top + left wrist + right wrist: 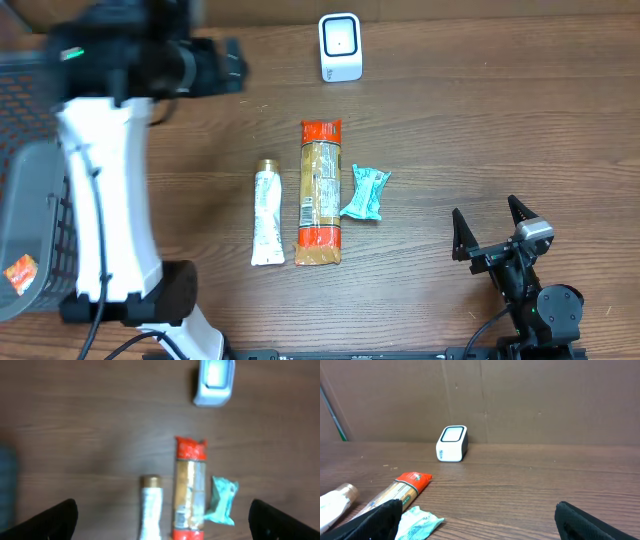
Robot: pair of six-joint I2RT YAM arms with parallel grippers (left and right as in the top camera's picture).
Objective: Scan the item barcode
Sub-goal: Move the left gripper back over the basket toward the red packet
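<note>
Three items lie side by side mid-table: a white tube with a gold cap (267, 215), a long packet with red ends (320, 195) and a small teal packet (364, 192). The white barcode scanner (340, 47) stands at the back of the table. My left gripper (162, 507) hangs high above the table, open and empty, looking down on the tube (150, 510), the long packet (190, 490) and the scanner (215, 380). At the front right, low over the table, my right gripper (487, 212) is open and empty, with the teal packet (420, 522) by its left finger.
A dark mesh basket (30, 200) stands at the left edge with a small orange item inside. The left arm's white link (100, 200) rises beside it. A brown wall (520, 400) stands behind the scanner (452, 443).
</note>
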